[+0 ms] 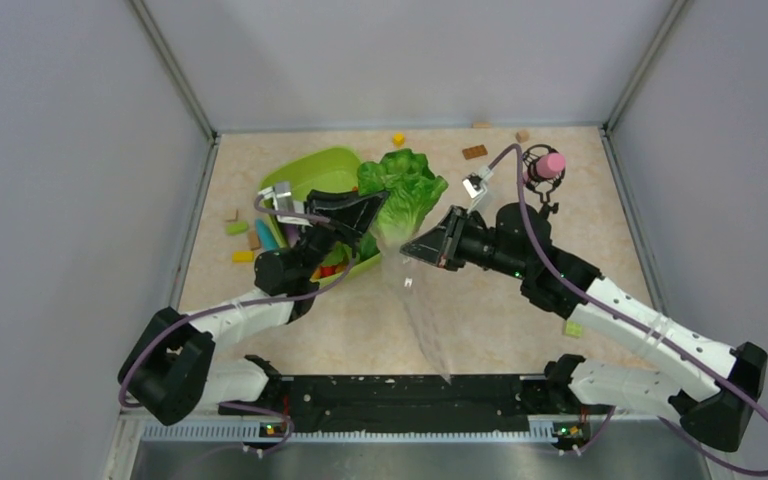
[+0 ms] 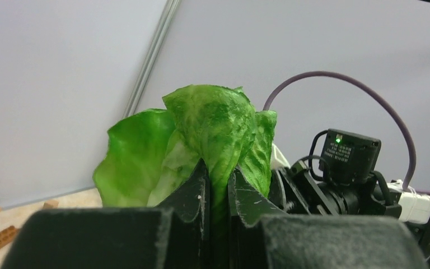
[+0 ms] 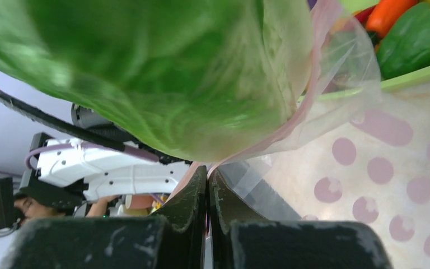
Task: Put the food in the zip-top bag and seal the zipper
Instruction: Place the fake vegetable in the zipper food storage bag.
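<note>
Nearest the arm bases, the clear zip-top bag [image 1: 425, 320] trailed across the beige table [image 1: 520, 310] towards the near edge. Its far end was lifted up to the right gripper [image 1: 410, 248]. A lime block [image 1: 573, 328] lay to the right of it, beside the right forearm.

In the right wrist view, the right gripper [image 3: 207, 176] had its fingers pressed together on the mouth edge of the bag [image 3: 341, 73]. The pinkish zipper [image 3: 308, 106] ran up from that pinch and curved along one side of the cabbage's pale end. Whether that end sat inside the mouth could not be told.

Just left of it and slightly farther away, the left gripper [image 1: 378, 205] reached in from the left. Its fingers were closed on the cabbage [image 1: 405, 185]. The left wrist view showed a leaf fold clamped in the narrow gap between the fingers [image 2: 193, 190], with the cabbage [image 2: 201, 129] standing up beyond them. The cabbage hung between the two grippers, above the bag's mouth, and its leafy head pointed to the far side.

Left of the cabbage and partly under the left arm sat the lime-green tray [image 1: 320, 165]. The right wrist view showed a green pepper [image 3: 420, 36] and an orange carrot [image 3: 389, 14] in it. Small coloured blocks [image 1: 243, 256] lay left of the tray. A yellow block [image 1: 397, 138] and a brown block [image 1: 474, 152] lay near the far wall. A pink-topped object on a black stand [image 1: 545, 165] stood at far right.
</note>
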`<action>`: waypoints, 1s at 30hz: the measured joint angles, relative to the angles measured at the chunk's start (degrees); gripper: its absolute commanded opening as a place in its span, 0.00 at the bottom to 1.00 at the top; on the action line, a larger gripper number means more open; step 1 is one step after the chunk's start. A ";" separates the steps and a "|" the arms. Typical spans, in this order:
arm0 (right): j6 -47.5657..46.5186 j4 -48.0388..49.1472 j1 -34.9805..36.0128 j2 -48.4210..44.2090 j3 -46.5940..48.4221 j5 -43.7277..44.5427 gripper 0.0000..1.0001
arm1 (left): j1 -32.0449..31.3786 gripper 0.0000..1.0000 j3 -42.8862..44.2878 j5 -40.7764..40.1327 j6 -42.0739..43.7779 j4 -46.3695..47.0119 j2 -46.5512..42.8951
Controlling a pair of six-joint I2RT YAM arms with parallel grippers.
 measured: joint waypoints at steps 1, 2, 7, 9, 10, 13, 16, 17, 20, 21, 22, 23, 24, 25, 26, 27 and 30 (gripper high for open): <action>-0.11 -0.17 -0.09 -0.17 0.00 0.70 0.00 | 0.00 0.00 -0.61 0.00 0.00 0.00 -0.17; -0.28 -0.57 -0.13 -0.37 0.02 1.92 0.00 | 0.00 0.00 -1.51 -0.02 -0.04 -0.09 -0.59; -3.39 -3.45 -0.31 -1.77 0.07 9.97 0.00 | 0.00 0.00 -5.77 0.02 -1.25 -0.44 -4.02; -5.77 -3.89 -0.48 -2.25 0.20 13.18 0.00 | -0.04 0.00 -6.27 0.68 -2.01 -0.39 -4.76; -7.02 -4.07 -0.50 -2.45 0.31 14.47 0.00 | -0.04 0.00 -6.27 1.14 -2.25 -0.39 -4.85; -10.78 -4.17 -0.55 -2.69 0.79 16.94 0.00 | -0.04 0.00 -6.21 3.98 -2.47 -0.39 -4.74; -13.46 -3.48 -0.59 -2.80 0.96 16.68 0.00 | -0.04 0.00 -5.20 7.78 -2.45 -0.37 -3.76; -14.14 -3.26 -0.59 -2.84 0.96 16.24 0.00 | -0.04 0.00 -4.74 8.68 -2.45 -0.39 -3.30; -16.28 -2.73 -0.66 -2.95 0.94 14.80 0.00 | -0.02 0.00 -4.44 9.01 -2.21 -0.59 -2.99; -16.83 -2.64 -0.72 -3.04 0.94 14.64 0.00 | -0.04 0.00 -4.44 8.81 -1.92 -1.03 -3.30; -17.33 -2.67 -0.74 -3.19 0.90 14.71 0.00 | -0.04 0.00 -4.44 8.39 -1.42 -2.78 -4.13; -17.84 -2.67 -0.76 -3.52 0.79 14.93 0.00 | -0.04 0.00 -4.44 7.87 -0.61 -5.77 -5.53; -18.18 -2.49 -0.79 -3.91 0.59 15.15 0.00 | -0.04 0.00 -4.44 7.43 0.02 -8.63 -7.06; -18.45 -2.08 -0.79 -4.61 0.13 15.50 0.00 | -0.07 0.00 -4.39 6.88 0.98 -12.55 -9.07; -18.75 -1.62 -0.81 -5.53 -0.46 15.82 0.00 | -0.09 0.00 -4.28 6.43 1.86 -16.90 -11.32; -18.88 -0.98 -0.81 -6.45 -1.25 16.04 0.00 | -0.13 0.00 -4.11 5.90 2.64 -21.20 -13.53; -19.17 0.79 -0.81 -8.37 -3.19 15.74 0.00 | -0.39 0.00 -4.11 4.55 4.04 -29.33 -17.59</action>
